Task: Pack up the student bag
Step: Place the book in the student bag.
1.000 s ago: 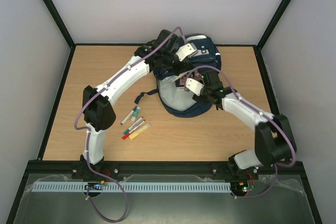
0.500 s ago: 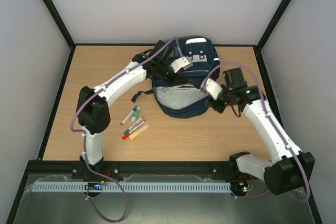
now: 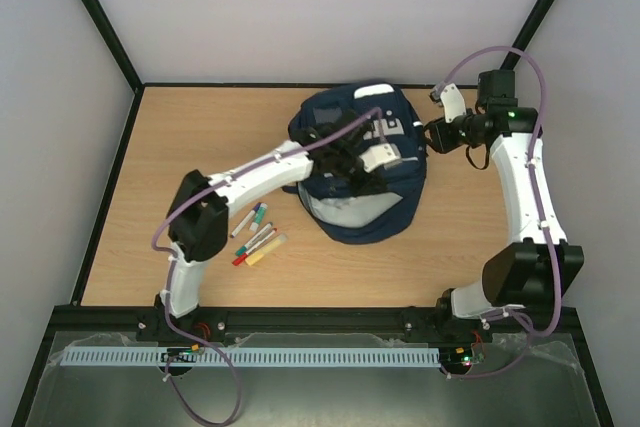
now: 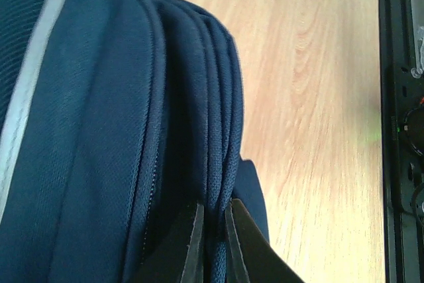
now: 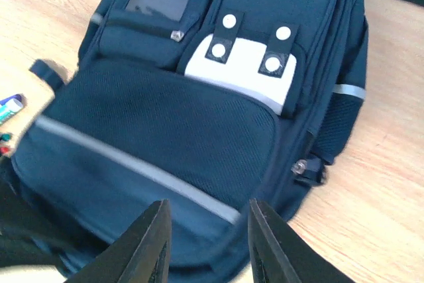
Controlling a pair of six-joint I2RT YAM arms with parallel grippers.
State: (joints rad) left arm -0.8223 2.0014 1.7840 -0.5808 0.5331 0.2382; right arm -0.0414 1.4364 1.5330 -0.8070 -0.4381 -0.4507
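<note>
So the backpack lay front pockets up around the far middle of the table. Left claw was pinched tight on a seam ridge along the backpack's edge. Right claw hung just off its far right side, jaws partly apart, gripping nothing. Some markers lay left of it, nearer.

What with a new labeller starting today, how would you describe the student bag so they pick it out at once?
On the wooden table, look at the middle, towards the far edge. The student bag lies there: a big navy backpack with pale stripes and a white front patch. Its only neighbours are small coloured markers on its left; it dwarfs them.
</note>
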